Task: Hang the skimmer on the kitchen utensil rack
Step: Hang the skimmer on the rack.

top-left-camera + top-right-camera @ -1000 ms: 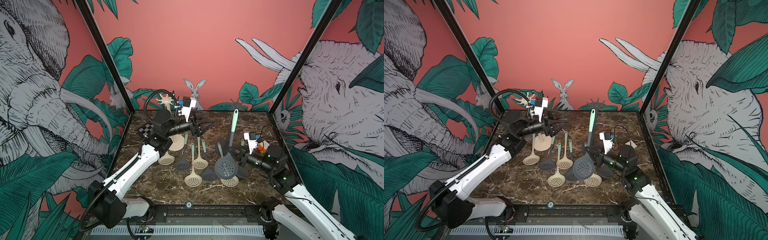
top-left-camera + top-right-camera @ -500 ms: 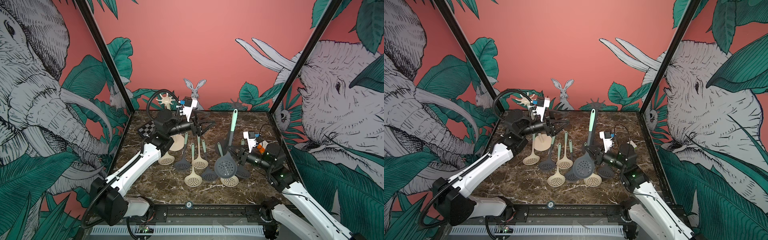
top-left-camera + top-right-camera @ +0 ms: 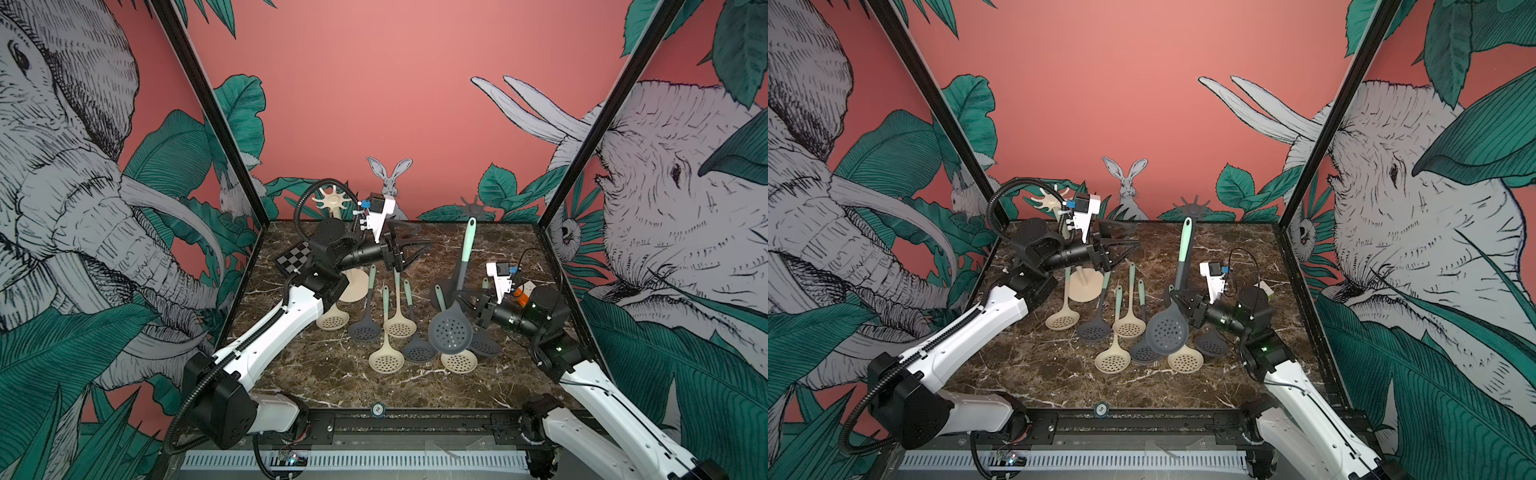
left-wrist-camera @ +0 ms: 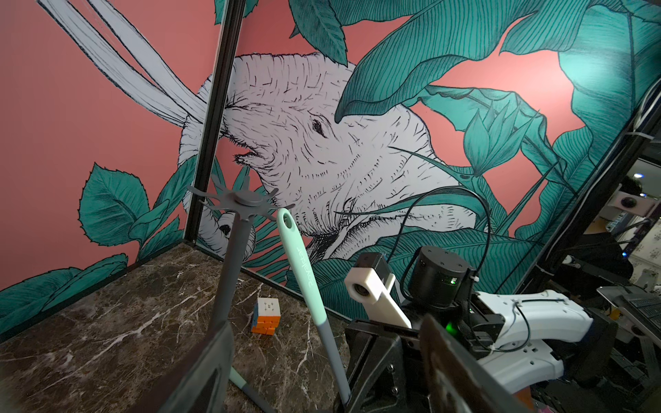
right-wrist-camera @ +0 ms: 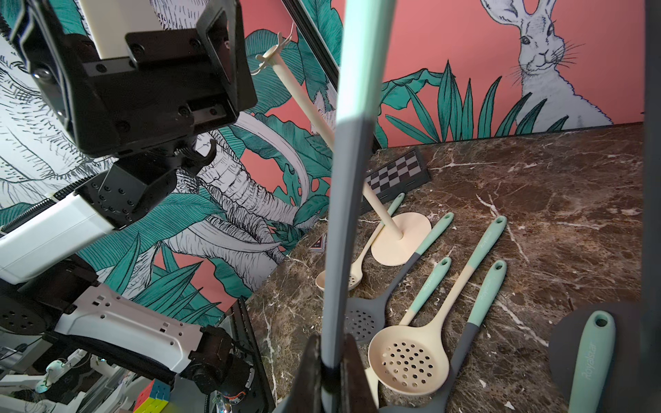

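Left wrist view: grey rack (image 4: 232,250) upright. Skimmer (image 4: 300,261) upright just beside it, holed mint handle end close under rack's hook arms, contact unclear. Right gripper (image 5: 331,361) clamped tight on skimmer's grey stem. Left gripper (image 3: 419,241) spread wide, empty, raised, well apart from grey rack. Spare skimmers (image 3: 386,359) flat on table (image 3: 316,374) near rack's base.
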`<state>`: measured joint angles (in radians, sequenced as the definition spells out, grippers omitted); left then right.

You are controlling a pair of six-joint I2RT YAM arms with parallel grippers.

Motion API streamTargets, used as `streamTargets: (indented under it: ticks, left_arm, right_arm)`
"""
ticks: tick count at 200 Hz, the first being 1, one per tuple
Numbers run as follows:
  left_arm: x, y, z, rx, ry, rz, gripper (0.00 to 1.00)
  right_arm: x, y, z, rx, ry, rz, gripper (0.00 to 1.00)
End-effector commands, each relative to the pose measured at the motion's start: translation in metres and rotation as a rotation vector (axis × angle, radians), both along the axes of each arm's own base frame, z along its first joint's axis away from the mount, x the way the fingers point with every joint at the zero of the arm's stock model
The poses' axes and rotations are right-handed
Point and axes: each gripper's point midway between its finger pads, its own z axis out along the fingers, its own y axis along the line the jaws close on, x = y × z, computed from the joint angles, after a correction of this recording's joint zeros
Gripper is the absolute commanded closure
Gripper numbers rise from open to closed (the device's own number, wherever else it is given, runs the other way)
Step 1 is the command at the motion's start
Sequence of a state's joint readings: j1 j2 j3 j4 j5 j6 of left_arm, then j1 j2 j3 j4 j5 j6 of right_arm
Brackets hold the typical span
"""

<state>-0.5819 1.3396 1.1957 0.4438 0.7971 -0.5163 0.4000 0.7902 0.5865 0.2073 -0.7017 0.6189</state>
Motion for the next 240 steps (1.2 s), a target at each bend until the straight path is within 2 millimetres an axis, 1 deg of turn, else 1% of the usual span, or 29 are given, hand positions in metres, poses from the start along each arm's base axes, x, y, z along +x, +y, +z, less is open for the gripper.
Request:
streamTargets:
  ticks: [1, 74, 97, 107, 159, 220, 235, 240]
  left_arm:
    - [-0.007, 0.000, 0.012, -0.028, -0.028, -0.027, 0.17]
    - [-0.007, -0.001, 0.011, -0.030, -0.024, -0.034, 0.17]
    - [-0.008, -0.001, 0.010, -0.029, -0.024, -0.035, 0.18]
    - [-0.008, 0.000, 0.011, -0.030, -0.028, -0.036, 0.18]
    - [-0.007, -0.002, 0.011, -0.029, -0.028, -0.038, 0.18]
    - [-0.005, -0.004, 0.011, -0.028, -0.024, -0.043, 0.18]
    - [-0.005, -0.003, 0.012, -0.029, -0.024, -0.041, 0.17]
    - [-0.005, -0.004, 0.012, -0.030, -0.026, -0.042, 0.18]
  right_arm:
    - [0.001, 0.000, 0.000, 0.028, 0.003, 0.014, 1.00]
    - [0.007, 0.003, -0.013, 0.033, 0.044, 0.028, 1.00]
    - [0.008, 0.004, -0.020, 0.025, 0.062, 0.033, 1.00]
    - [0.009, 0.003, -0.024, 0.023, 0.073, 0.028, 1.00]
    - [0.014, 0.000, -0.037, 0.014, 0.100, 0.007, 1.00]
    - [0.021, -0.005, -0.040, 0.008, 0.123, -0.024, 1.00]
    - [0.022, -0.006, -0.042, 0.004, 0.130, -0.028, 0.92]
    - [0.023, -0.006, -0.041, 0.004, 0.128, -0.027, 0.91]
